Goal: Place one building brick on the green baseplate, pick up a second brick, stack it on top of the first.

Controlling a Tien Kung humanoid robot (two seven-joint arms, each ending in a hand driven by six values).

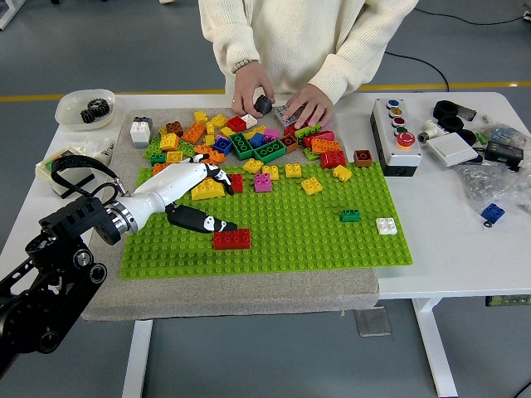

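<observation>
A red brick (232,239) sits on the green baseplate (332,245), near its front left. My left hand (217,200) hovers just up and left of it, open, with the white fingers (192,177) spread and the black thumb (199,221) pointing at the brick without holding it. The fingers reach over a yellow arch brick (207,190) at the plate's back left. A heap of loose bricks (249,141) lies along the plate's far edge. The right arm is out of view.
A person at the far side holds a dark grey piece (264,104) in one hand and rests the other hand (311,106) on the heap. A small green brick (351,215) and a white brick (387,225) sit on the plate's right. A button box (397,137) stands right.
</observation>
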